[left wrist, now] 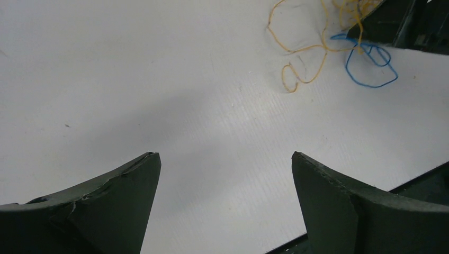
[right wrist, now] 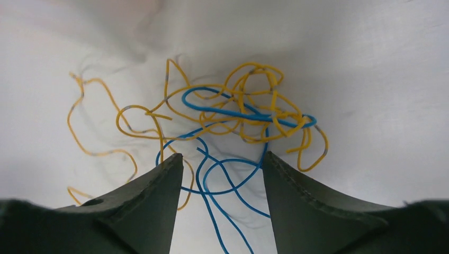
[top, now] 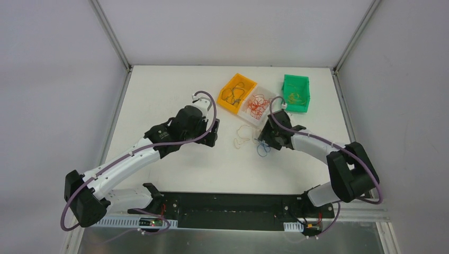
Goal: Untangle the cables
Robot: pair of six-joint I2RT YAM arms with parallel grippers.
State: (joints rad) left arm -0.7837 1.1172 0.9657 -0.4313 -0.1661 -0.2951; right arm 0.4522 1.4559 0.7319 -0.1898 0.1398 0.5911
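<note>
The loose cables lie as a small clump on the white table: a curly yellow cable (top: 242,138) and a blue cable (top: 263,151) tangled together. In the right wrist view the yellow cable (right wrist: 249,64) knots around the blue cable (right wrist: 233,112). My right gripper (right wrist: 222,159) stands open right over the clump, with blue loops lying loose between its fingers. My left gripper (left wrist: 226,159) is wide open over bare table, left of the clump; it sees the yellow cable (left wrist: 292,51) and the blue cable (left wrist: 370,85) ahead of it. In the top view the left gripper (top: 213,135) and right gripper (top: 266,138) flank the clump.
Three bins stand at the back. An orange bin (top: 236,92) holds dark wires, a clear bin (top: 258,106) holds red and orange wires, and a green bin (top: 295,93) holds yellowish wires. The right arm's black wrist (left wrist: 402,24) shows at the top right of the left wrist view.
</note>
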